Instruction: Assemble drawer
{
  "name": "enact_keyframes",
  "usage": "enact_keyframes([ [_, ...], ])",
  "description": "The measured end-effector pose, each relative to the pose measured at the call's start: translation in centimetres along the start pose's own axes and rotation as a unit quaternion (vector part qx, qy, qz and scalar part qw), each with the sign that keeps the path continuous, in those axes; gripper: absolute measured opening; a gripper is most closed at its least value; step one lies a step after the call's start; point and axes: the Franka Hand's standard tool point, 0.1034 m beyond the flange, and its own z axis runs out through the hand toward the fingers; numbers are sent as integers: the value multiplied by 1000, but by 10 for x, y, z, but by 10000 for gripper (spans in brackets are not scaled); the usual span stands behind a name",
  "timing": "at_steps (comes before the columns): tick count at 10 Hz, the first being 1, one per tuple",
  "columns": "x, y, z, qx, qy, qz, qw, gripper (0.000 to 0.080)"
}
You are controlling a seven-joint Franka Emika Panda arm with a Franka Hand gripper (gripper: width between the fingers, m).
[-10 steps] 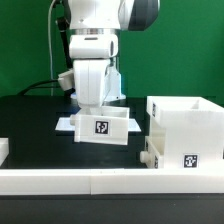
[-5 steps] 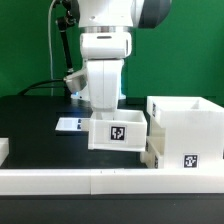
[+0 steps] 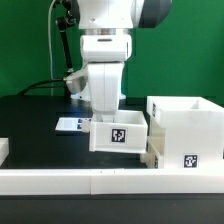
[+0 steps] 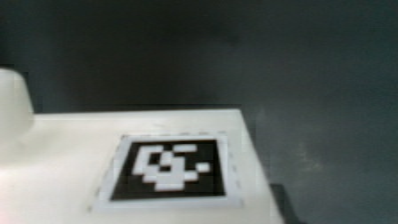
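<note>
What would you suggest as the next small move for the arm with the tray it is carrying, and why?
Probably carry the tray a little further toward the exterior view's right and line it up with the casing. The tray hangs off the table under the gripper, beside the casing but not inside it. A second tray already sits low at the casing's side.

Exterior view: sits low, just outside the long white rail point(image 3: 110, 180), looking level across the black table point(image 3: 30, 125) toward the green backdrop; the arm point(image 3: 105, 60) faces it mid-frame, the casing point(image 3: 185, 130) near the exterior view's right edge. Middle range, whole workspace visible. Wrist view: very close, blurred, aimed down onto a white tray point(image 4: 71, 150) face and its square tag point(image 4: 169, 170), dark table beyond. Both views share the tray point(image 3: 118, 133), but each shows a different tag point(image 3: 117, 133) on it.
</note>
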Motion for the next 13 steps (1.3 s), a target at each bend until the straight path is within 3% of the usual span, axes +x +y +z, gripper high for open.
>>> enact_keyframes([
  [10, 13, -2, 3, 8, -1, -30, 1000, 41],
  [11, 13, -6, 4, 25, -3, -31, 999, 41],
  [13, 15, -5, 5, 26, -3, -32, 999, 41],
])
